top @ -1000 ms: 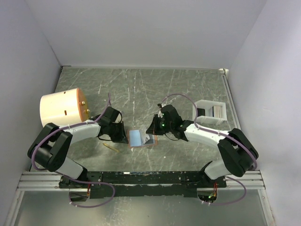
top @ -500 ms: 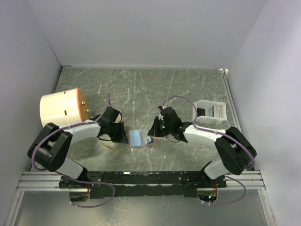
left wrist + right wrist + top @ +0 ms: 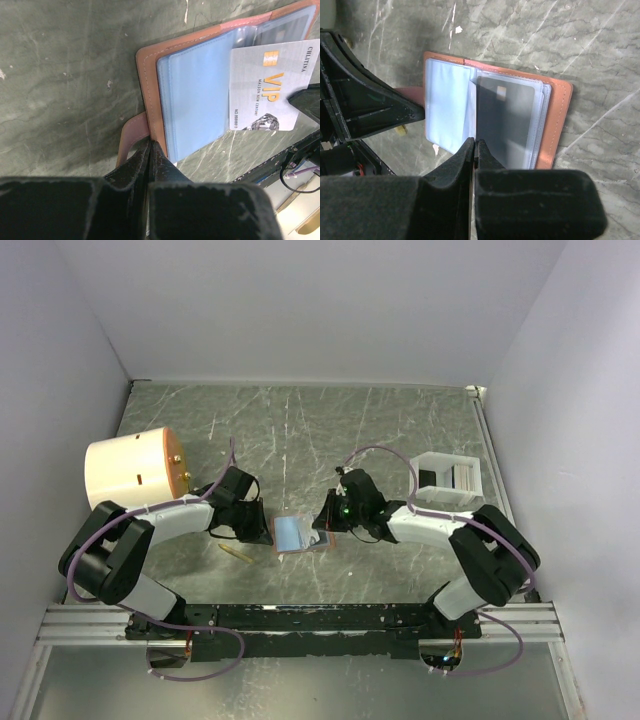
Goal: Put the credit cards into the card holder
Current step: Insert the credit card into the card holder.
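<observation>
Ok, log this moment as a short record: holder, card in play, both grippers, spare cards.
card holder: lying open, sleeves up
left gripper: shut at holder's edge, beside snap tab
right gripper: shut on VIP card
VIP card: over the holder's sleeves; whether inside one, cannot tell
spare cards: in white tray, right side

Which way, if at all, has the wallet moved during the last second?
No. The wallet lies in the same place beside the small yellow piece on the table, and the left gripper is shut at its edge, beside the tab.
</observation>
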